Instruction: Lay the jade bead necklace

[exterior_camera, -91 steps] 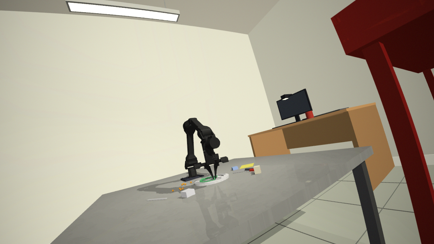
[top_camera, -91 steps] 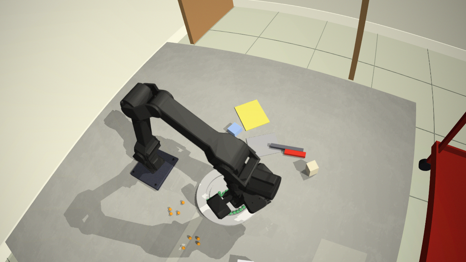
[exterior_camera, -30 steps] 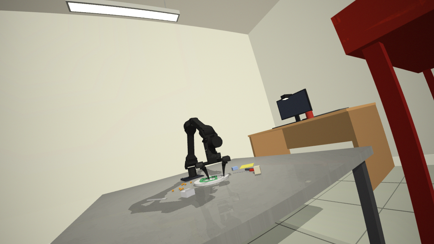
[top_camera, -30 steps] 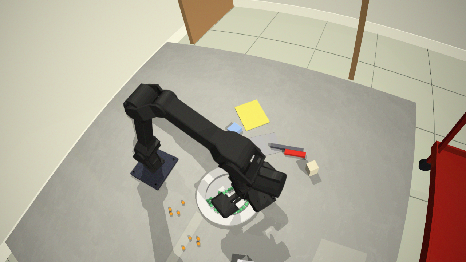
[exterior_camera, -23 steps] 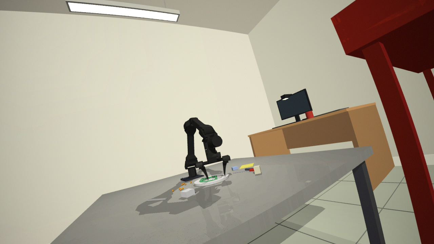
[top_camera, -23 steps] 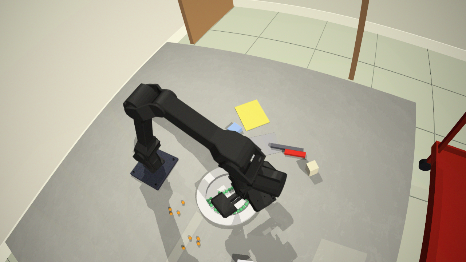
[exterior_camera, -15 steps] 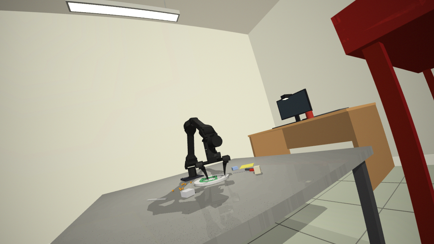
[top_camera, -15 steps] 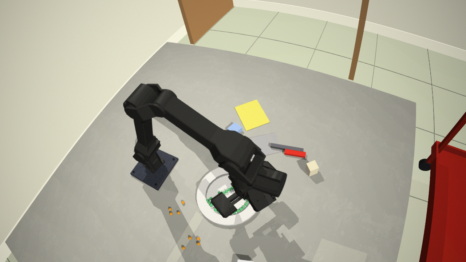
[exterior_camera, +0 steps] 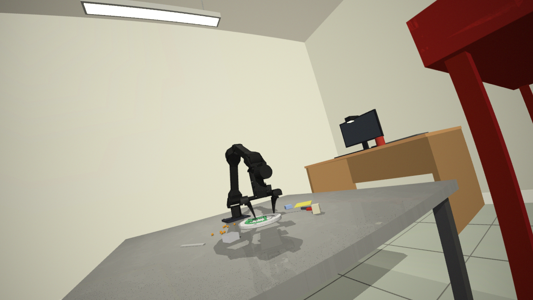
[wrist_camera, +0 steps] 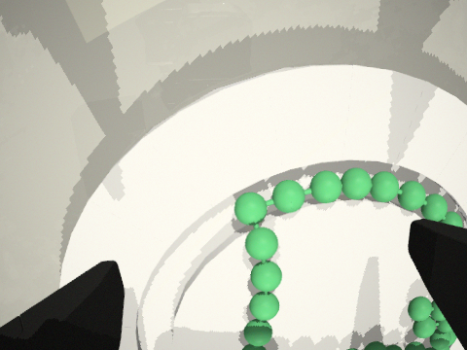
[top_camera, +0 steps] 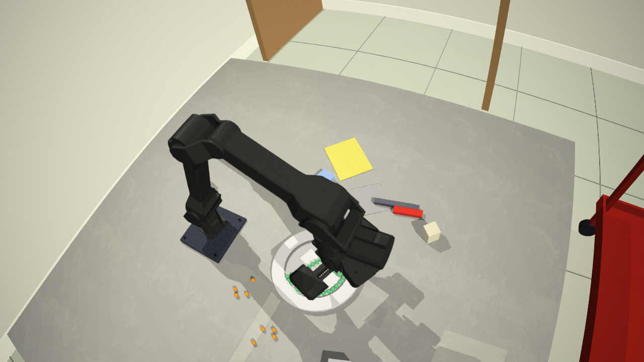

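Observation:
The jade bead necklace [top_camera: 336,286] [wrist_camera: 356,183] lies on the white round bead board [top_camera: 278,270] [exterior_camera: 266,223] [wrist_camera: 292,112]. In the wrist view, a run of beads follows the groove along the top and upper right. At the upper left the strand bends sharply and runs down across the raised middle. The groove left of that bend holds no beads. Several beads bunch at the lower right, partly behind a finger. My gripper [exterior_camera: 264,215] [wrist_camera: 271,259] is wide open above the board, its fingers apart on either side of the straight strand. The arm hides part of the board in the top view.
Orange beads [top_camera: 246,293] and a pale block [exterior_camera: 230,236] lie near the board. Beyond it are a blue block [exterior_camera: 288,206], a yellow sheet [top_camera: 348,159], a dark bar [top_camera: 396,203], a red bar [top_camera: 407,211] and a cream cube [top_camera: 431,232] [exterior_camera: 316,208].

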Available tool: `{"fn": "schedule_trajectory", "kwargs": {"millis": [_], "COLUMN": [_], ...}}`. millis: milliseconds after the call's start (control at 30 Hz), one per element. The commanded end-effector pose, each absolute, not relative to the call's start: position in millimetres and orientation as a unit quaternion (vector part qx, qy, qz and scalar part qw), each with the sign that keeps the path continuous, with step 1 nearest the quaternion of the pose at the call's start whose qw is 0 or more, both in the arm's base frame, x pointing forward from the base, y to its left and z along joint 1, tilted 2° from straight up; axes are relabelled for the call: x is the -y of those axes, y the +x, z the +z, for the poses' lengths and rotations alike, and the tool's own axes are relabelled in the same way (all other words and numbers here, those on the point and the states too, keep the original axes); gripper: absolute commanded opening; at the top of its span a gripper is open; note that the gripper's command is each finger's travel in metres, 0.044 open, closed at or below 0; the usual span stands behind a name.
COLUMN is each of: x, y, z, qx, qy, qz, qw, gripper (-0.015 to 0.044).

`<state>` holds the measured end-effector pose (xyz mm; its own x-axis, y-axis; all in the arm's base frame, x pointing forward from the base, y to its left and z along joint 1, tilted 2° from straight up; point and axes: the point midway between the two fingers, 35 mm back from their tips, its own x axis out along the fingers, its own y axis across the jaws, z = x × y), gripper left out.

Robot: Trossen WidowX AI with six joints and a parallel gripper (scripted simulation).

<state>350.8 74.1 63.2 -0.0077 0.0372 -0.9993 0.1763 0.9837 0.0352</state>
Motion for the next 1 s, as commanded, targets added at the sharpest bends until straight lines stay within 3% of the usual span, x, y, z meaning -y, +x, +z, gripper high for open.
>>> {"fn": "schedule_trajectory", "kwargs": {"millis": [0,167,200,967], "x": [-74,-74,-74,-75], "y": [347,347,347,348], "z": [84,84,84,56], "qx": [-0.705,-0.705,-0.705,-0.703], "qy": [0.034,0.034,0.034,0.036], "qz": [-0.005,-0.005,-0.005,-0.006], "qw": [0.709,0.709,0.709,0.710], "gripper": [0.0256,0.0125,0.0120,0.0120]}}
